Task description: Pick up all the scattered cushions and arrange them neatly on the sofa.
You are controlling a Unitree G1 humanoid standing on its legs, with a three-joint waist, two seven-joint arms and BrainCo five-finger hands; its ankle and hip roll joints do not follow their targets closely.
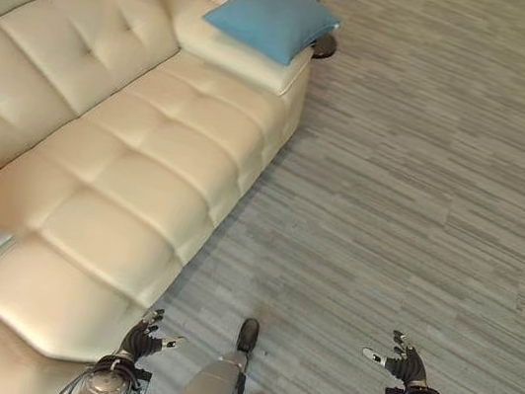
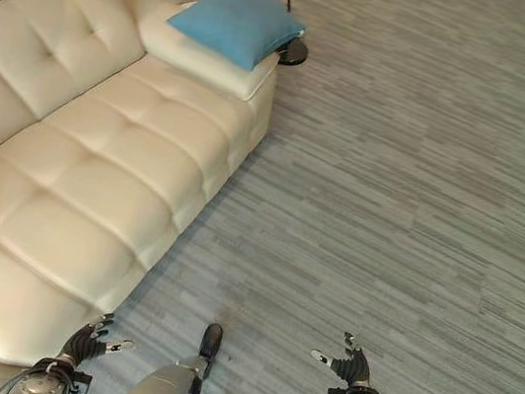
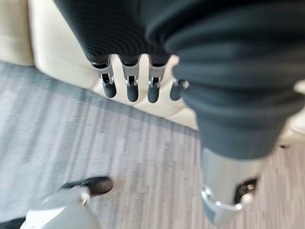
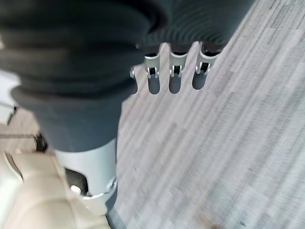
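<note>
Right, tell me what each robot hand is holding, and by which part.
Nothing is held. The left robot hand and right robot hand are both open and empty above the floor.

Grey striped carpet floor (image 1: 425, 183) spreads wide; a dark round lamp base (image 1: 323, 45) stands on it.

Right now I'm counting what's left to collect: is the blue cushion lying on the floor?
No, the blue cushion rests on the sofa's cream armrest.

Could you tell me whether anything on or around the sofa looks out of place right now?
Only slightly: the blue cushion lies flat and skewed on the far armrest of the cream sofa, one corner overhanging, rather than propped against the backrest. Both hands hang open and empty.
</note>
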